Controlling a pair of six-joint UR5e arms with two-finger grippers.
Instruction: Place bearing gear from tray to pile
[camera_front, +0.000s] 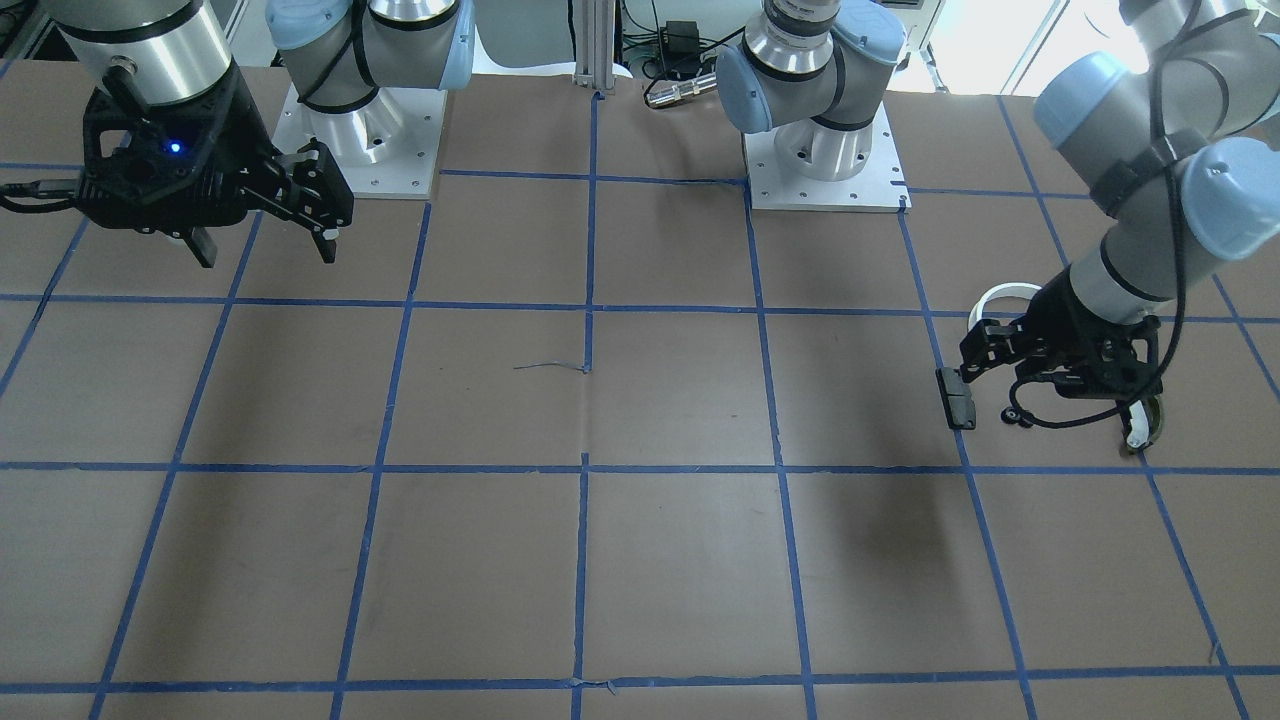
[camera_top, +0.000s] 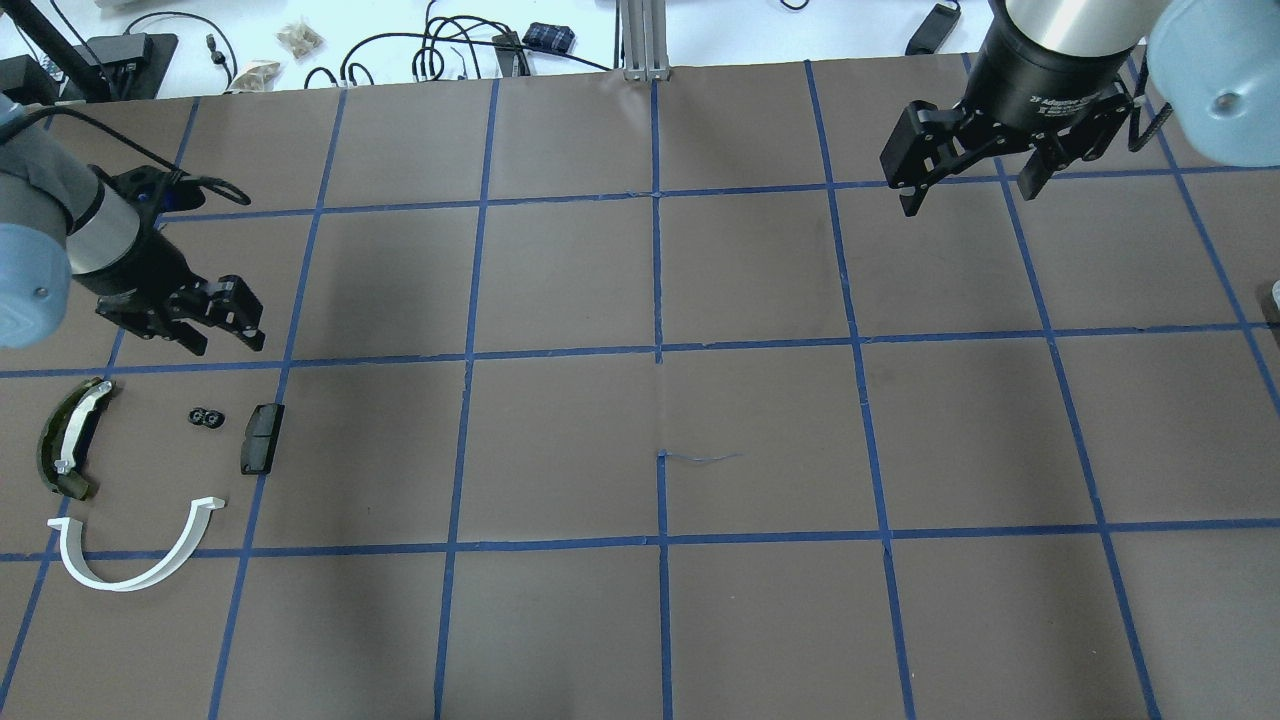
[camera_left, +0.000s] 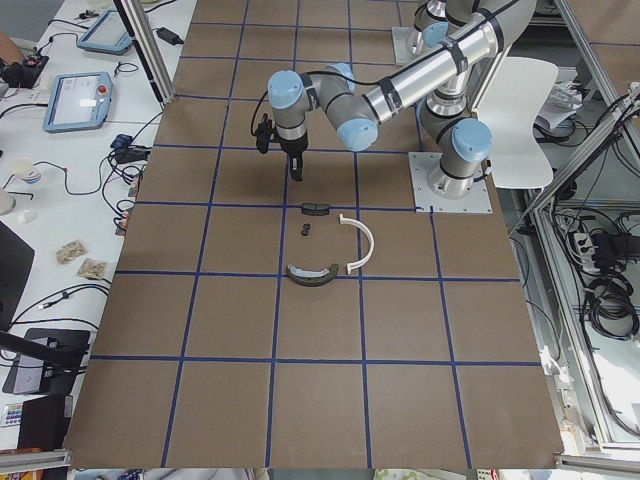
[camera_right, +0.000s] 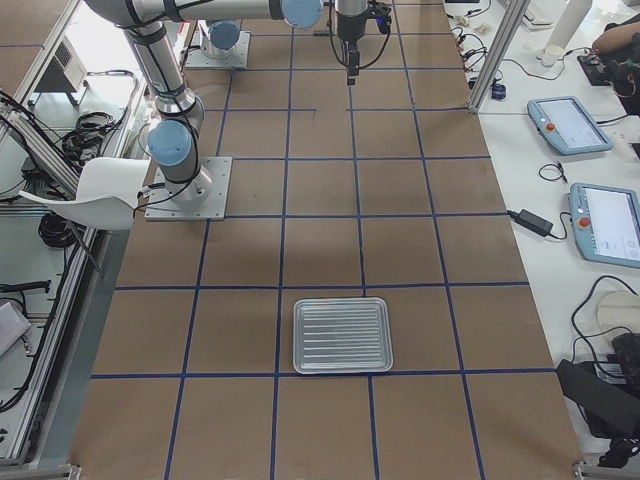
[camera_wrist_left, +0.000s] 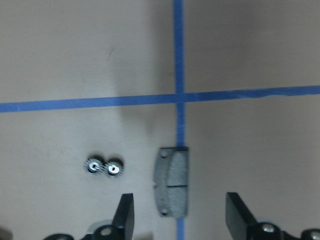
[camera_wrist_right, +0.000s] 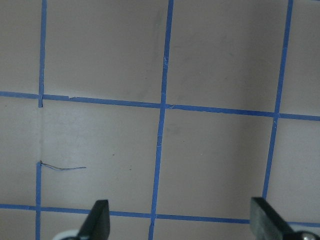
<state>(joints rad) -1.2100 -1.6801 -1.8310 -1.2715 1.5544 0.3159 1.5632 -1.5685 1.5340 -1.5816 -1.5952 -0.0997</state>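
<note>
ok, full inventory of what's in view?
gears: 2, black with silvery centres, side by side, between the curved piece and the block
block: 1, black, on a tape line just right of the gears in the overhead view
curved piece: 1, dark olive with a white strip, left of the gears in that view
half-ring: 1, white, nearer the robot than the other parts
tray: 1, silver, ribbed, at the table's end on the robot's right
thread: 1, bluish, near the table's centre
table: 1, brown with a blue tape grid
left arm: 1, grey and blue, above the parts, jaws open
right arm: 1, grey and blue, over bare table, jaws open
</note>
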